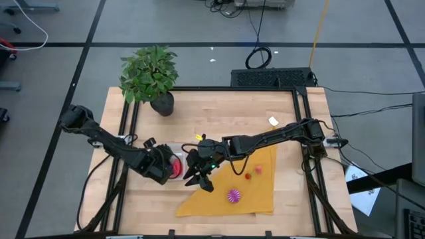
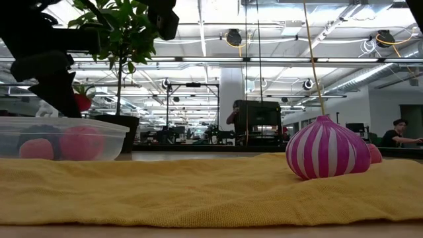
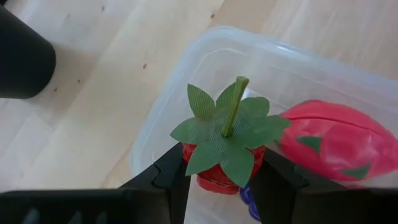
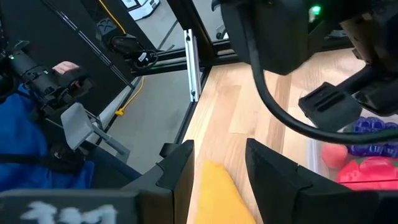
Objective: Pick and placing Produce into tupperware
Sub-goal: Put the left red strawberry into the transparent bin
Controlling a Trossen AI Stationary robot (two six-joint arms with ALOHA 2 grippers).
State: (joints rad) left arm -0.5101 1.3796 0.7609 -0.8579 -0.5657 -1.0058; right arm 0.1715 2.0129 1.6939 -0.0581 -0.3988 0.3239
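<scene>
My left gripper (image 3: 217, 177) is closed partway on a little red strawberry (image 3: 222, 155) with green leaves, and I hold it right above the clear box (image 3: 186, 74), where a red fruit (image 3: 329, 146) and something purple already lie. My right gripper (image 4: 217, 165) hangs just beside the box over the yellow cloth (image 1: 255, 186) with its fingers a little apart and nothing between them, and a striped pink ball (image 1: 234, 195) and two small red bits (image 1: 252, 173) wait on that cloth. If I let go too far to the side, the strawberry could hit the rim and bounce onto the table, and my two arms are so close that they could bump.
</scene>
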